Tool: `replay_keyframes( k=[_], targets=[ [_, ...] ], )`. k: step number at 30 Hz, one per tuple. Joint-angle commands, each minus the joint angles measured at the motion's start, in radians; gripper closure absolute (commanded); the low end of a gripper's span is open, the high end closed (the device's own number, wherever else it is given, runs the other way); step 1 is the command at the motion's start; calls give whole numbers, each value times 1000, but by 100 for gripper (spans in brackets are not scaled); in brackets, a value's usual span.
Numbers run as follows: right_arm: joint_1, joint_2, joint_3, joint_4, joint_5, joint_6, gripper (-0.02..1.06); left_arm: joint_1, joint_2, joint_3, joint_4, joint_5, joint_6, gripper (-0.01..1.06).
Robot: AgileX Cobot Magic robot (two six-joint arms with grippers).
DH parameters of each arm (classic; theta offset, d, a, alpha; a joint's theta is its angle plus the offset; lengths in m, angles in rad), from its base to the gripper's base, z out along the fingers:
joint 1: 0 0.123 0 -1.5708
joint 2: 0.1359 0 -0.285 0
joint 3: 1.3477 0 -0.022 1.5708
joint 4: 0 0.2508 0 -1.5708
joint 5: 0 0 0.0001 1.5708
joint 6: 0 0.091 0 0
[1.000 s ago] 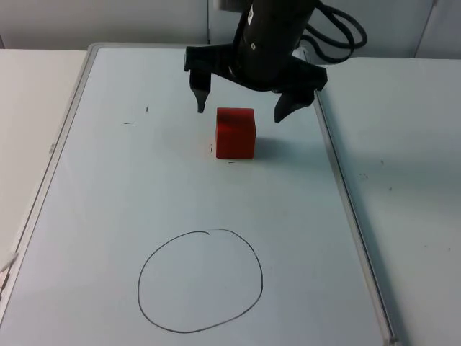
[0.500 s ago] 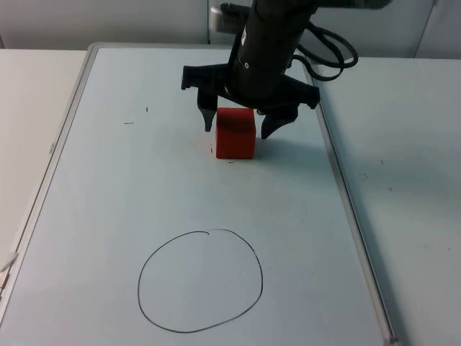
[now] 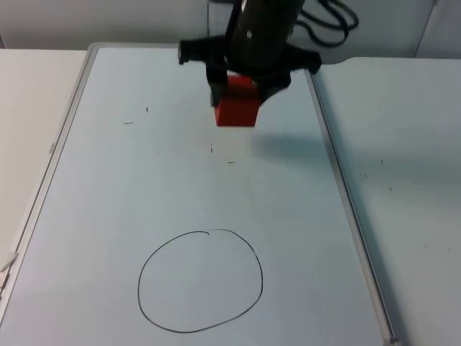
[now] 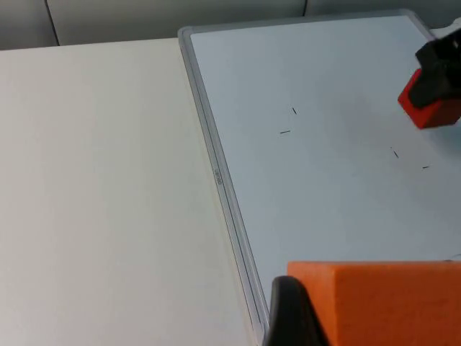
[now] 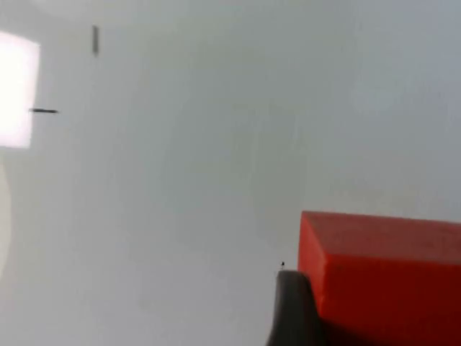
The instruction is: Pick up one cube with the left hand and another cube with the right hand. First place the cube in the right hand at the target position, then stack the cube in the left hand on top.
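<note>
I'm holding the red cube [image 3: 235, 108] clamped in the right tool [image 3: 238, 85] above the surface [image 3: 108, 216], left tool [image 4: 346, 317] clamped on the orange cube [image 4: 382, 303], and I'm worrying a shallow pinch is risking a slip before the drawn circle [image 3: 200, 281].

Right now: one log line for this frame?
right claw: shut on red cube, lifted off whiteboard | left claw: shut on orange cube, beside whiteboard | circle: bare | phase: both cubes held
</note>
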Motion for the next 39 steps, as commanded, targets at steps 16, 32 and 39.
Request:
replay_keyframes(
  k=[16,32,39],
  targets=[
    [112,-486,-182,-195,186,-327,105,-6,-4,2,4,-15,-4,94],
    [433,-861,-61,-159,186,-410,105,-6,-4,2,8,-13,-4,94],
    [453,-1182,512,-177,21,-321,105,-6,-4,2,4,-13,-4,94]
  ],
)
